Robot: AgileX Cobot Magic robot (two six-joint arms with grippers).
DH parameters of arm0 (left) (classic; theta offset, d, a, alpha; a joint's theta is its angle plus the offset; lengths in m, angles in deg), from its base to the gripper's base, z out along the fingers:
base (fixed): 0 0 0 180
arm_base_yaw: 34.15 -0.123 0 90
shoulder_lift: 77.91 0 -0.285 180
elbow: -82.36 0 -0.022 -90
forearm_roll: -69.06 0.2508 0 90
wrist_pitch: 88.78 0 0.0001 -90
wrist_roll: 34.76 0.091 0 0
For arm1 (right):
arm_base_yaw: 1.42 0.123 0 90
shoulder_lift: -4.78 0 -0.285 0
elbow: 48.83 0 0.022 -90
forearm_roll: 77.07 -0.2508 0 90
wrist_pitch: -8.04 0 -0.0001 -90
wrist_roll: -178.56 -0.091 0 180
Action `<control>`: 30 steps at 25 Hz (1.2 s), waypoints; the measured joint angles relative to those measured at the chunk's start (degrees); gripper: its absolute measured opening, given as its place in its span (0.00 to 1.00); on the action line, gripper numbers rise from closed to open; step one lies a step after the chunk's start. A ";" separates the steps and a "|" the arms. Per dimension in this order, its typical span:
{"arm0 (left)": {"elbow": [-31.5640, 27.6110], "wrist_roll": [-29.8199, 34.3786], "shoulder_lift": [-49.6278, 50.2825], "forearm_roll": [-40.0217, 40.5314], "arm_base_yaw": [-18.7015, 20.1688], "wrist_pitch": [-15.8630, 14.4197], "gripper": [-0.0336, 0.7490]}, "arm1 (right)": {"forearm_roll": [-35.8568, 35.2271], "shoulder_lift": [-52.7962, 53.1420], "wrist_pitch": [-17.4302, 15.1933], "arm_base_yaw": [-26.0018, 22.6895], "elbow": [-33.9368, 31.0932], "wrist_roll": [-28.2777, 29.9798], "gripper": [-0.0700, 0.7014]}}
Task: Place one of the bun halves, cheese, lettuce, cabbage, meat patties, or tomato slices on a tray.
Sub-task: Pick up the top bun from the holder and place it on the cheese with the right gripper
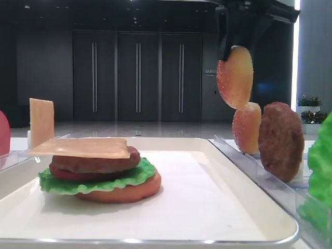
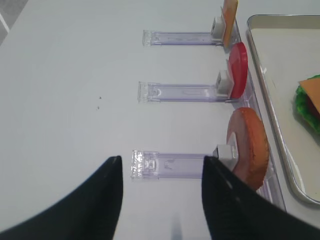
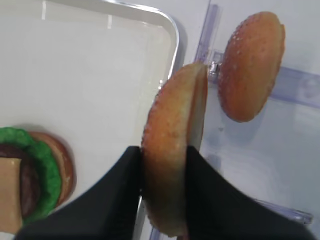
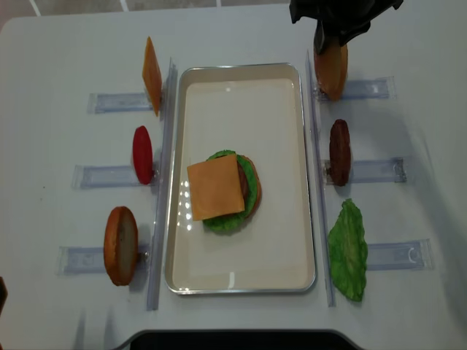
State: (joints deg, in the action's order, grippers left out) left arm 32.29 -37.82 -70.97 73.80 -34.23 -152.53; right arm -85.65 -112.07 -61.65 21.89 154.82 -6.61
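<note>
Top bun (image 3: 172,155), lower edge visible, pinched in right hand (image 3: 162,175).

A lab or demonstration hall is being shown: toy burger parts are being displayed on clear plastic racks (image 2: 175,92) on a white worktop (image 2: 65,90), with dark tall doors (image 1: 137,78) behind.

Matte black right gripper (image 3: 165,200), broad smooth tapered jaws, black left gripper (image 2: 162,200)
</note>
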 joint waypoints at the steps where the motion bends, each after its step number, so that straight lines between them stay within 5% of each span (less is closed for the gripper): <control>1: 0.00 0.00 0.00 0.00 0.00 0.00 0.54 | 0.00 0.53 0.00 0.62 -0.47 -0.24 0.33; 6: 0.00 0.00 0.00 0.00 0.00 0.00 0.54 | -0.07 6.82 1.43 6.99 -7.23 -4.53 0.33; 12: 0.00 0.00 0.00 0.00 0.00 0.00 0.54 | -0.13 11.32 8.40 14.83 -19.11 -10.55 0.33; 17: 0.00 0.00 0.00 0.00 0.00 0.00 0.54 | -2.20 11.32 12.70 18.40 -21.09 -11.47 0.33; 25: 0.00 0.00 0.00 0.00 0.00 0.00 0.54 | -30.11 11.17 22.33 18.31 -22.45 10.40 0.33; 30: 0.00 0.00 0.00 0.00 0.00 0.00 0.54 | -43.10 9.70 23.39 15.03 -26.58 22.60 0.33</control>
State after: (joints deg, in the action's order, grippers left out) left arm 32.29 -37.82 -70.97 73.80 -34.23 -152.53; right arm -128.76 -102.38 -38.26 36.92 128.24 15.99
